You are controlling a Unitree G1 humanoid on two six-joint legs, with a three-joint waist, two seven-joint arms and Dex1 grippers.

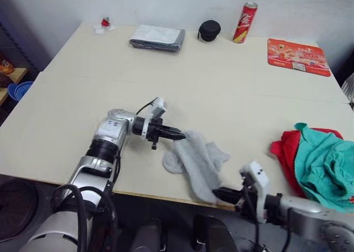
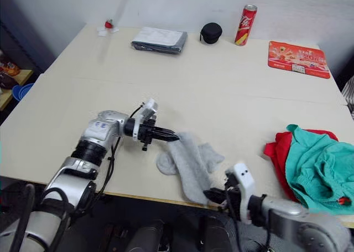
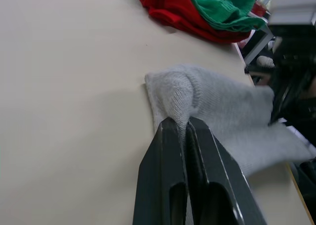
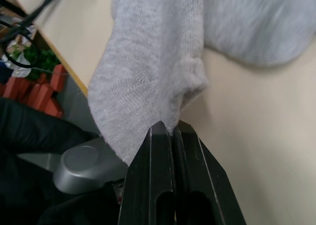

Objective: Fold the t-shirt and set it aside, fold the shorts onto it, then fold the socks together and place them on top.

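**Now the socks: both hands pinched on, fold still to make**

Evidently the sock step is in hand. The socks (image 1: 194,162) lie near the front edge of the surface (image 1: 221,86), one end hanging over it. The left hand (image 1: 180,134) is closed on a pinch of grey fabric at the far end; the right hand (image 1: 221,195) is closed on the end at the edge (its wrist view shows the knit nipped between the fingers). The shorts (image 1: 326,169) sit bunched on the t-shirt (image 1: 285,152) at the right, well apart. Next, I judge, one end must be carried over the other so the pair lies doubled, then taken across onto that pile without the fabric slipping loose.
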